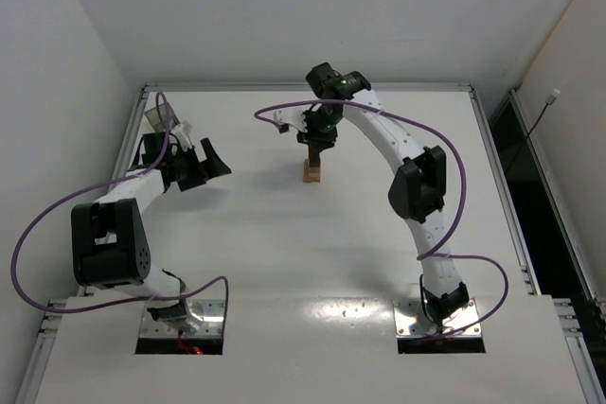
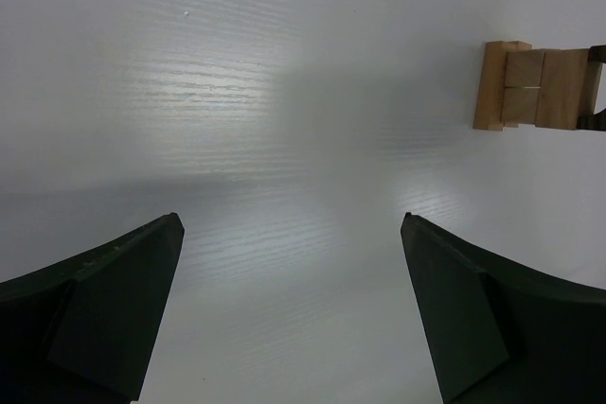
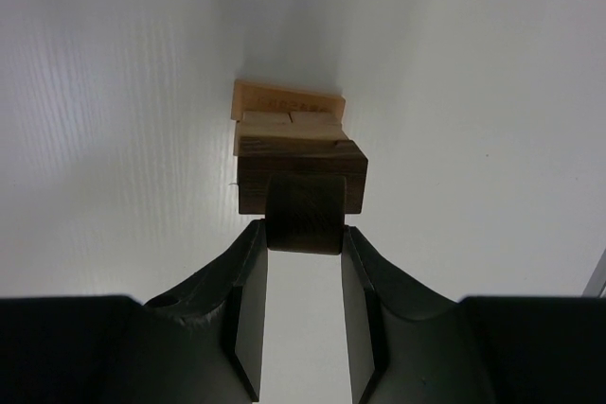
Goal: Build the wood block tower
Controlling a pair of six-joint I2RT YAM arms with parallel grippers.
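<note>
Tower (image 1: pixel 311 172) toward the table (image 1: pixel 237 262) far edge: our right gripper (image 3: pixel 303 232) pinches its dark top block (image 3: pixel 303 215); skewed release may topple it

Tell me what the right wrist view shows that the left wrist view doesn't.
Only the right wrist: the right gripper beyond its fingertips. Only the left wrist: the left gripper, open and empty, apart from the tower. Both: the right gripper's fingertips on a wooden piece, right over the block topping the tower; the tower's tan blocks and the white table.
</note>
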